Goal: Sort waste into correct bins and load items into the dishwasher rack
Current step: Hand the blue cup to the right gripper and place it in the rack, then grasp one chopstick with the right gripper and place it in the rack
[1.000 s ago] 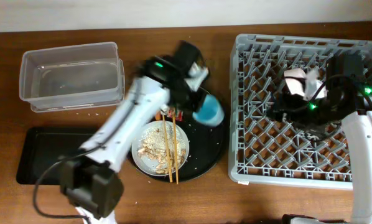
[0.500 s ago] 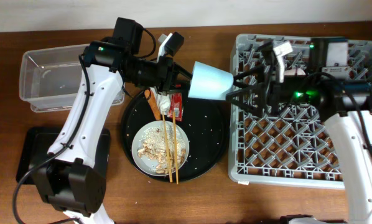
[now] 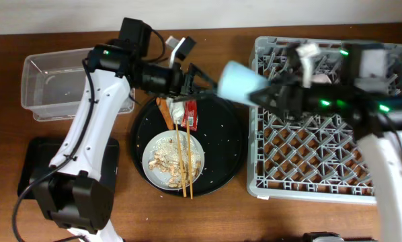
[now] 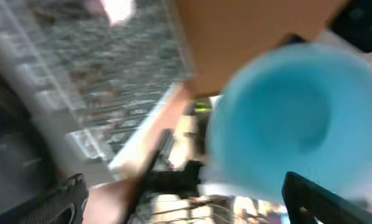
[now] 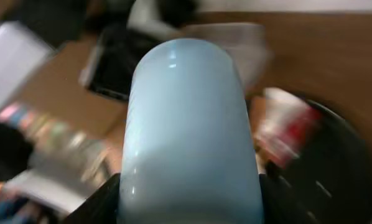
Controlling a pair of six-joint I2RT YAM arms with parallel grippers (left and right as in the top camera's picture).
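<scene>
The light-blue cup (image 3: 243,81) hangs tilted in the air between the round black tray and the dishwasher rack (image 3: 322,154). My right gripper (image 3: 265,94) is shut on it; in the right wrist view the cup (image 5: 189,124) fills the space between the gripper's (image 5: 189,208) dark fingers. My left gripper (image 3: 201,81) stands open just left of the cup, apart from it; in the left wrist view the gripper (image 4: 189,202) is spread wide, with the cup (image 4: 292,118) beyond it. The white plate (image 3: 162,144) holds food scraps and the chopsticks (image 3: 185,165). Beside it lie a red wrapper (image 3: 191,115), an orange sausage piece (image 3: 165,113) and a tissue (image 3: 179,112).
The plate and waste sit on a large round black tray (image 3: 224,144). A clear tub (image 3: 76,84) stands at the back left, a shallow black tray (image 3: 36,168) at the front left under my left arm. The rack fills the right side.
My left gripper has opened and let go of the cup. My right gripper has closed on it and carried it a little to the right, toward the rack.
</scene>
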